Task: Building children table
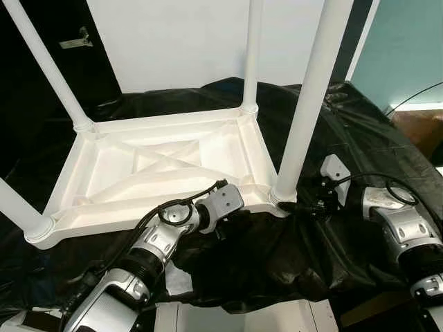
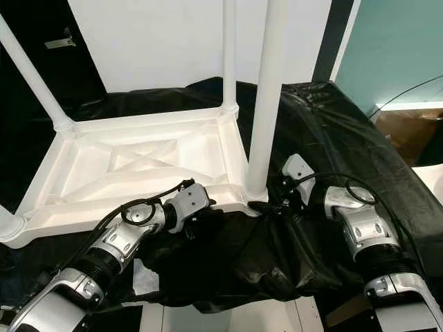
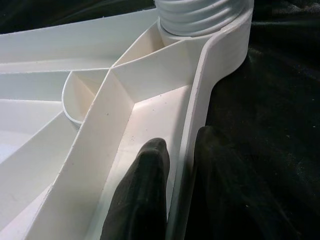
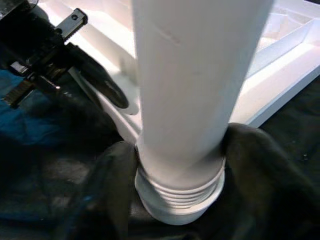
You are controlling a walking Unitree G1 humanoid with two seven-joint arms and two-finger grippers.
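The near leg (image 1: 310,104) stands upright in its corner socket of the upturned tabletop (image 1: 159,166), the right hand (image 4: 175,165) clasping its threaded base, while the left hand (image 3: 175,190) pinches the tabletop's rim beside that leg.

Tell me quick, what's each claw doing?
Left gripper: shut on the tabletop rim.
Right gripper: shut on the table leg.

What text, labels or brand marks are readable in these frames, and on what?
None readable.
White tabletop, upside down on the black cloth: plain ribbed plastic, no print.
Near leg, gripped at its threaded base by the right hand: no marking.
Left hand, clamped on the tabletop rim: no label.
Grey tag on the dark wall: too small to tell if it bears text.
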